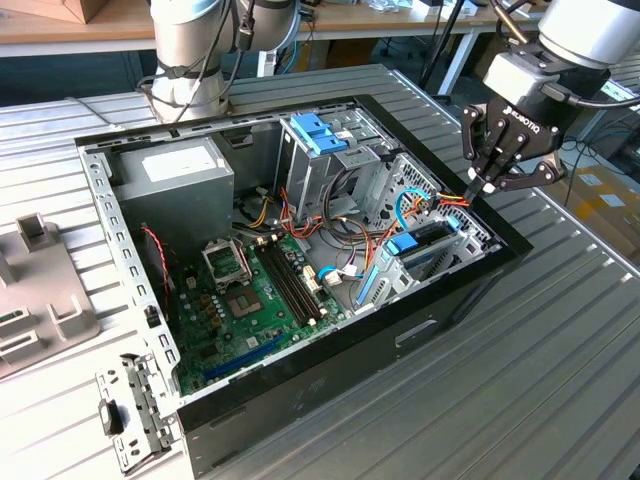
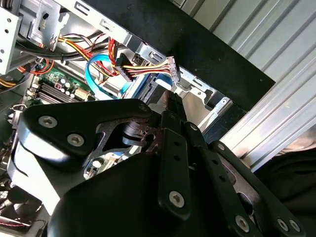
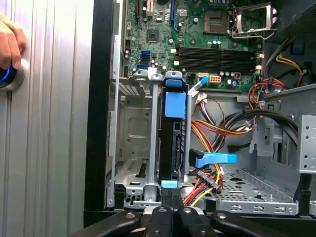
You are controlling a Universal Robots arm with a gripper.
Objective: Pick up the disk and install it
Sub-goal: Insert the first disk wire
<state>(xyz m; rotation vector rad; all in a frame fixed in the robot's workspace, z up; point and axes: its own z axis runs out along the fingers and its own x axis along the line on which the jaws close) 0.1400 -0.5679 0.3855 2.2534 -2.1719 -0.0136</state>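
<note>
The disk (image 3: 170, 148) stands on edge in the drive bay (image 3: 133, 148) at the front corner of the open case (image 1: 330, 370), its light-blue rails showing at its two ends and a blue tab (image 3: 175, 103) on its upper part; in the exterior view it shows as a dark slab (image 1: 425, 245) beside the cage (image 1: 320, 170), near the case wall on the exterior view's right. It appears seated or nearly seated in its slot. The gripper (image 1: 487, 185) hangs just above that corner of the case, and in the first wrist view its fingertips (image 3: 170, 210) meet directly over the near end of the disk. The jaws look pressed together, with nothing pinched between them that can be made out; whether they touch the disk's end cannot be told. Loose red, yellow and black wires (image 3: 217, 133) and a blue connector (image 3: 215, 159) lie just beside the disk. A hand (image 3: 10, 44) rests on a round button on the table (image 1: 560, 330). Judgement on handling: the disk is rigid, fairly dense for its bulk, smooth on its metal faces and sensitive to shock. The plastic rails or the narrow edges offer the safer hold; the flat faces and connector end are best left alone.
</note>
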